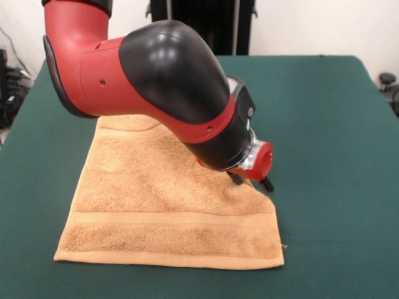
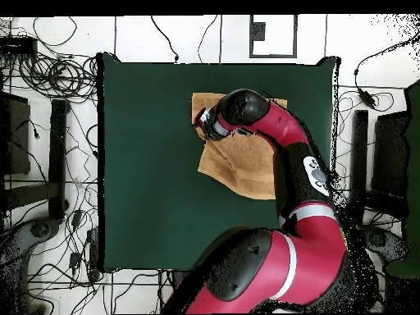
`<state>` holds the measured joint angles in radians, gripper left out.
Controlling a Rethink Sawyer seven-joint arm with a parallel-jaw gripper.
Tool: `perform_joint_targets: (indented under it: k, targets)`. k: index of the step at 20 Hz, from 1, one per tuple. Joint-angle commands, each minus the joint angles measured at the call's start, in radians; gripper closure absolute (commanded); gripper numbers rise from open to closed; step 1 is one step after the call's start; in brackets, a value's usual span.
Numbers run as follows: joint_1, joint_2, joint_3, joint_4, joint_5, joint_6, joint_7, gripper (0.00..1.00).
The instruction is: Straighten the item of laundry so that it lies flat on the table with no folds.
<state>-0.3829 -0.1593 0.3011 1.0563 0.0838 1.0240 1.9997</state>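
A tan-orange towel (image 1: 156,205) is crossed by a plain woven band. The table (image 1: 336,156) is covered in dark green. The arm (image 1: 156,81) is coloured red and black.

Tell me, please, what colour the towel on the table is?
Tan-orange, with a woven band near its edge; the towel shows best in the front view.

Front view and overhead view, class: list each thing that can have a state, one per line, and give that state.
Tan-orange terry hand towel: spread on the table, mostly flat, a ridge rising toward the gripper at one side edge.
Black gripper: low at the towel's side edge, tips at the cloth; open.
Red and black arm: reaching out over the towel.
Dark green cloth-covered table: bearing the towel.
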Motion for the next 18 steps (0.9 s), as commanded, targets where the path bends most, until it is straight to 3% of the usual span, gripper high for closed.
perform_joint_targets:
  k: [1, 6, 12, 18]
  targets:
    - [0.033, 0.014, 0.035, 0.158, 0.029, 0.061, 0.082, 0.0]
    - [0.023, -0.002, 0.022, 0.146, 0.027, 0.1, 0.085, 0.0]
    - [-0.023, 0.041, 0.051, 0.142, 0.067, 0.203, 0.053, 0.0]
    - [-0.051, 0.061, 0.059, 0.181, 0.085, 0.208, 0.048, 0.0]
